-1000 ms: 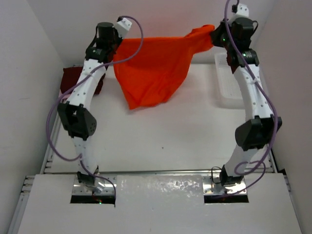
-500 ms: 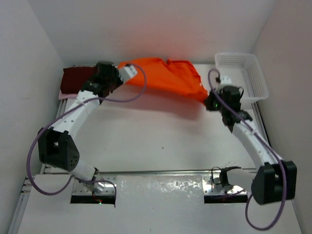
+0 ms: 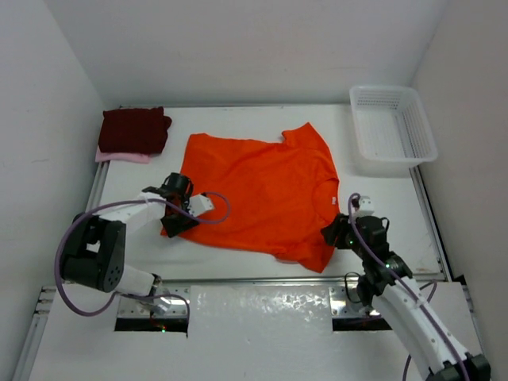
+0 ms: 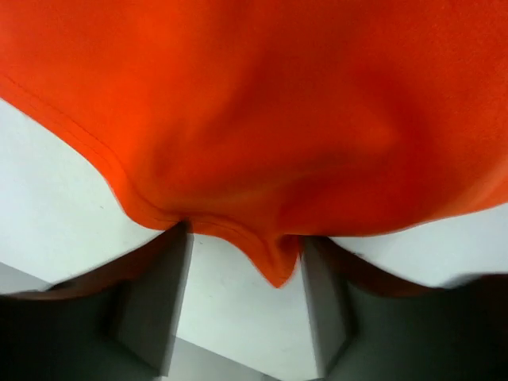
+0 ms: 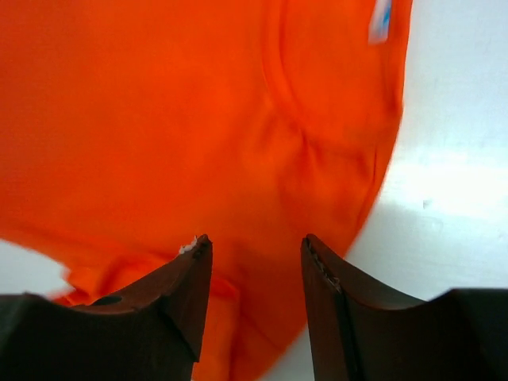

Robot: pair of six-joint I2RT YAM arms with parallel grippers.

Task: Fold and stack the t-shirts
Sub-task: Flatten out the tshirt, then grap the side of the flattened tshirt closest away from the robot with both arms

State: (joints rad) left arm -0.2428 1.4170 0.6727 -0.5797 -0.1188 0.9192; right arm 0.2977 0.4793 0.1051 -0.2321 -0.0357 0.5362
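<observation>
The orange t-shirt (image 3: 258, 190) lies spread open on the bench (image 3: 238, 127), roughly in the middle. Its collar points right, its hem points left, and one sleeve reaches toward the far edge. It looks mostly flat, with some ripples along the near hem.

At the far left corner, the maroon t-shirt (image 3: 135, 128) sits folded on top of the pink t-shirt (image 3: 119, 156), of which only a thin strip shows. The white lattice basket (image 3: 393, 131) stands at the far right, well apart from the cloth.

The left jaws rest at the near-left corner of the orange hem. In the wrist view they stand parted, with the corner of the cloth drooping loosely between them and not pinched. The right jaws are low by the collar side and also parted, with orange cloth beneath them but nothing held.

By my reading, two shirts are already folded and stacked. The third is laid out ready but has no fold in it yet. Its folds and its transfer onto the maroon pile are what is left.
</observation>
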